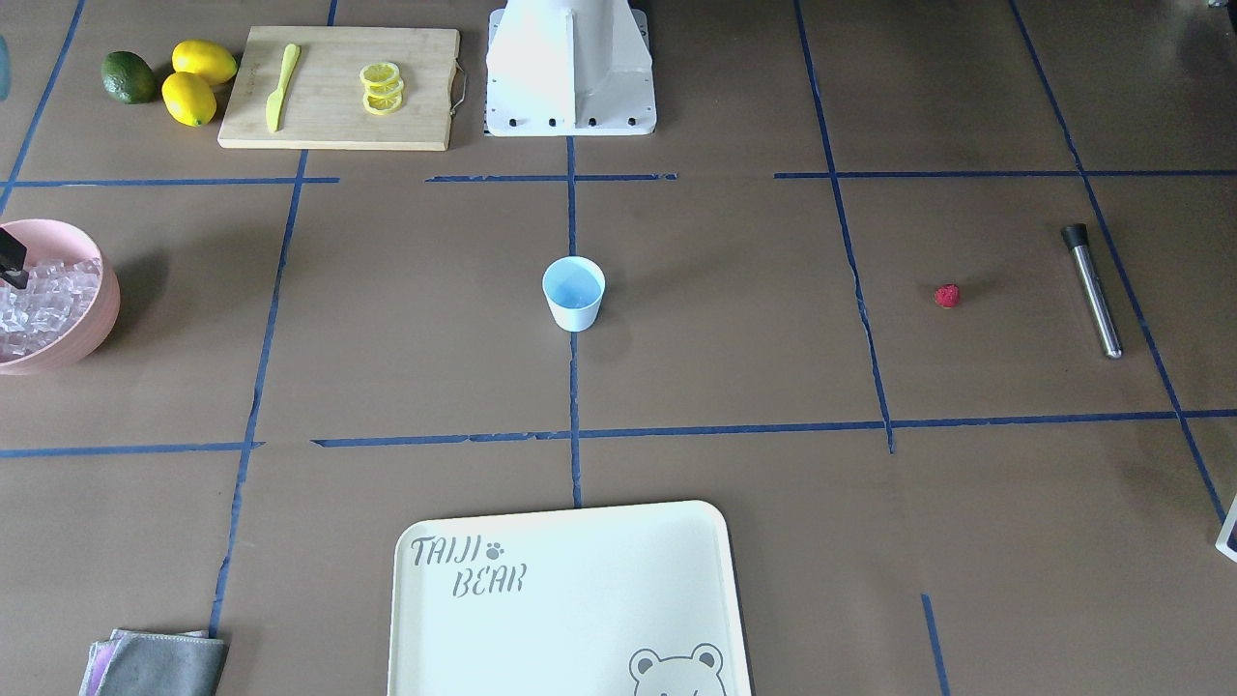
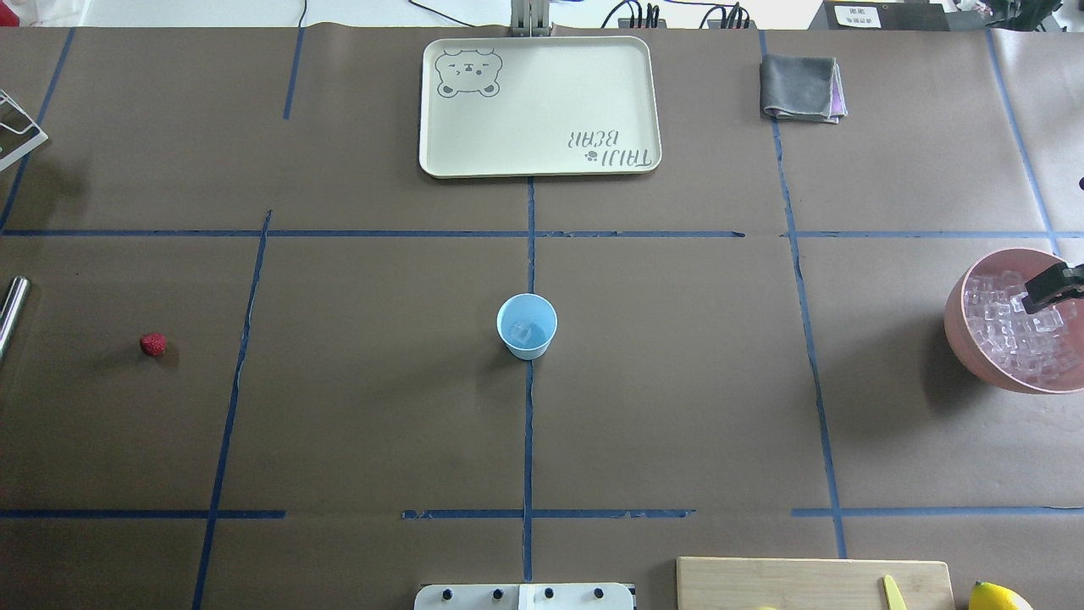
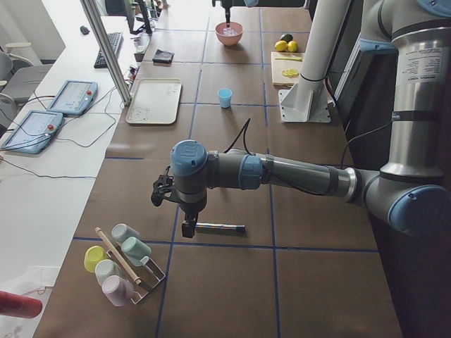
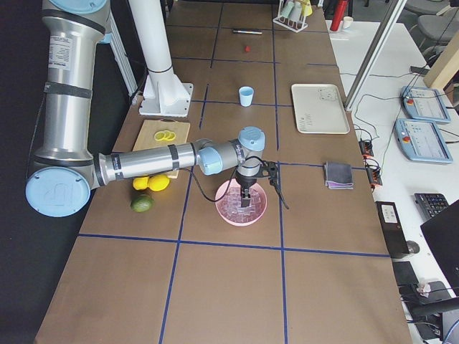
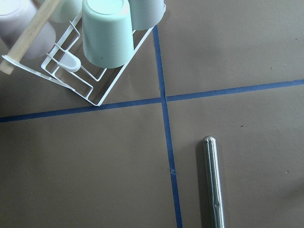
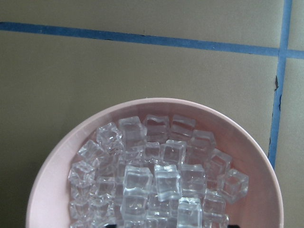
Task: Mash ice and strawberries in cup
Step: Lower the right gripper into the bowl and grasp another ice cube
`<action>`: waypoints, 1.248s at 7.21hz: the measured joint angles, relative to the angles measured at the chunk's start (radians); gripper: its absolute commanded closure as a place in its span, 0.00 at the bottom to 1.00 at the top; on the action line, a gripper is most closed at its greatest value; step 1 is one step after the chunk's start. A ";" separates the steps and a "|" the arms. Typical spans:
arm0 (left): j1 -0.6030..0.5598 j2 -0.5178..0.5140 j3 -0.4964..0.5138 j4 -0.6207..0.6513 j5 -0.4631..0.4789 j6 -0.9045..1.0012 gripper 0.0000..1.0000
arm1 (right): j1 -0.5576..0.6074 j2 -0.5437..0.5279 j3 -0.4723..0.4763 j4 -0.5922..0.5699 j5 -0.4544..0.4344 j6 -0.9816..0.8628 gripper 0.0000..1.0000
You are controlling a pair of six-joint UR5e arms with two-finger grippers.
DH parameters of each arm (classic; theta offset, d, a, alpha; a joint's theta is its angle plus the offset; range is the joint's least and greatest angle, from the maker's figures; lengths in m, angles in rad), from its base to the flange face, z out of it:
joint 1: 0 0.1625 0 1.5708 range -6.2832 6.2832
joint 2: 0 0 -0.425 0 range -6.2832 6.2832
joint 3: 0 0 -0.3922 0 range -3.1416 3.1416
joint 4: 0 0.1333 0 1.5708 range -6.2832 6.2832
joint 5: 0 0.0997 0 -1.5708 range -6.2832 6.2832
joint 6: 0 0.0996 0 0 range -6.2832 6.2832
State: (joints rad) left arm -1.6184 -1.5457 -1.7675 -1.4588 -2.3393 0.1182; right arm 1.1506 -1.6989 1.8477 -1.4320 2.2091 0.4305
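Ice piles in the bowl beneath my right tool, hovering there presumably to fetch cubes for the cup; its spread I cannot tell.

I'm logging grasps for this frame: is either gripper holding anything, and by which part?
Neither is holding anything. The right gripper is at the ice in the pink bowl; the muddler lies free on the table.
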 measured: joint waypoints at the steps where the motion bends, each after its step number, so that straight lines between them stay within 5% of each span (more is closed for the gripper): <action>1: 0.000 0.000 -0.001 0.000 0.000 0.000 0.00 | -0.017 0.001 -0.011 0.001 -0.001 -0.003 0.24; 9: 0.000 0.000 -0.015 0.004 0.000 0.000 0.00 | -0.038 0.012 -0.081 0.005 -0.009 -0.013 0.27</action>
State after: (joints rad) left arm -1.6184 -1.5453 -1.7821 -1.4546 -2.3394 0.1181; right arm 1.1122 -1.6869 1.7668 -1.4275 2.1998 0.4171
